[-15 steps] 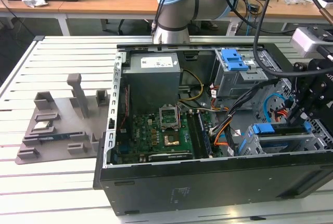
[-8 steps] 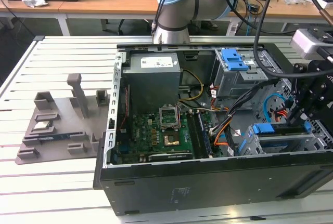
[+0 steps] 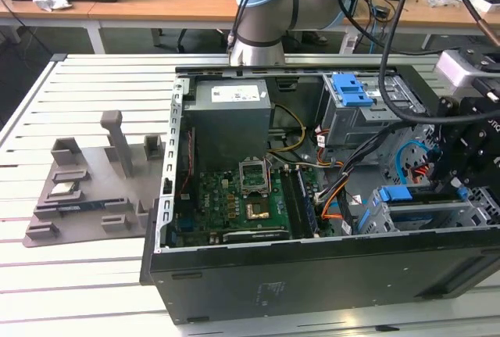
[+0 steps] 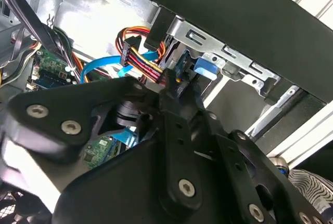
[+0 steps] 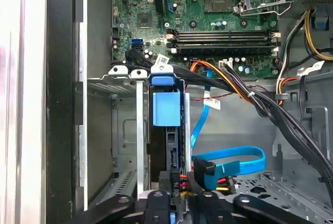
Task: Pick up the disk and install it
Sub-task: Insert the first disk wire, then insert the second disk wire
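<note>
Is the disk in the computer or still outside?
In: the disk stands on edge inside the metal drive cage, its blue frame showing.

The black gripper point(image 4: 179, 91) reaches close to a silver drive cage point(image 4: 229, 65) under the dark edge of the computer case point(image 4: 218, 11). Just at its tip sits a blue plastic piece point(image 4: 204, 66). A bundle of coloured power wires point(image 4: 139, 60) and a flat blue cable point(image 4: 96, 68) run beside it, with a green circuit board point(image 4: 49, 68) behind.

Silver-and-blue arm point(image 3: 269, 1), black screw-studded hand point(image 4: 177, 182)
</note>
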You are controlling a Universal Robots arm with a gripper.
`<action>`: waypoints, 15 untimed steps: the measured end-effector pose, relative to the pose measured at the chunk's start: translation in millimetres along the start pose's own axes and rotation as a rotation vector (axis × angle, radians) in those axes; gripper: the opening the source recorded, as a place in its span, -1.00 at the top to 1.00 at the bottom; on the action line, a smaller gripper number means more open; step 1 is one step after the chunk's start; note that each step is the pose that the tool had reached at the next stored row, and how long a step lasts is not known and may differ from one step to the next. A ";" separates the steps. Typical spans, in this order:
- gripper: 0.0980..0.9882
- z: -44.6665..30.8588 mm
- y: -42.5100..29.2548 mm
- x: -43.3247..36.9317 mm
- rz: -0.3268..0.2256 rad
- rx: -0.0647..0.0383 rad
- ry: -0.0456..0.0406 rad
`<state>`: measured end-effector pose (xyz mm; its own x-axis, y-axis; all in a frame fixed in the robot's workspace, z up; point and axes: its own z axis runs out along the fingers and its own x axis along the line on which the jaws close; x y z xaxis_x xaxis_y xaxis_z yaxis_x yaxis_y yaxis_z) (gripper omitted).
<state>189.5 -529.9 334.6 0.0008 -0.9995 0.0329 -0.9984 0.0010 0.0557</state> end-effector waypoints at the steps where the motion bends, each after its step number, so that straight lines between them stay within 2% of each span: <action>1: 0.53 -1.6 0.1 0.1 0.001 0.000 0.0008; 2: 0.53 -5.5 0.3 0.2 0.001 0.000 0.0004; 3: 0.53 -19.2 1.1 -1.4 0.001 0.000 0.0008; 4: 0.53 -29.2 1.7 -3.6 0.001 0.000 0.0017; 5: 0.72 -38.9 2.2 -5.7 0.001 0.000 0.0035; 6: 0.98 -43.8 2.5 -7.0 0.001 0.000 0.0051; 7: 0.98 -52.7 2.9 -8.7 0.001 0.000 0.0088; 8: 0.98 -56.2 3.2 -9.0 0.001 0.000 0.0093; 10: 0.96 -56.6 3.1 -9.0 0.001 0.000 0.0097; 11: 0.56 -56.6 3.2 -9.0 0.001 0.000 0.0096; 12: 0.41 -56.7 3.8 -9.2 0.001 0.000 0.0101; 13: 0.41 -56.2 7.1 -10.1 0.001 0.000 0.0101; 15: 0.41 -51.7 20.1 -12.0 -0.001 0.000 0.0098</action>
<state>172.4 -516.2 387.0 0.0021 -0.9991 0.0426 -0.9984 0.0002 0.0557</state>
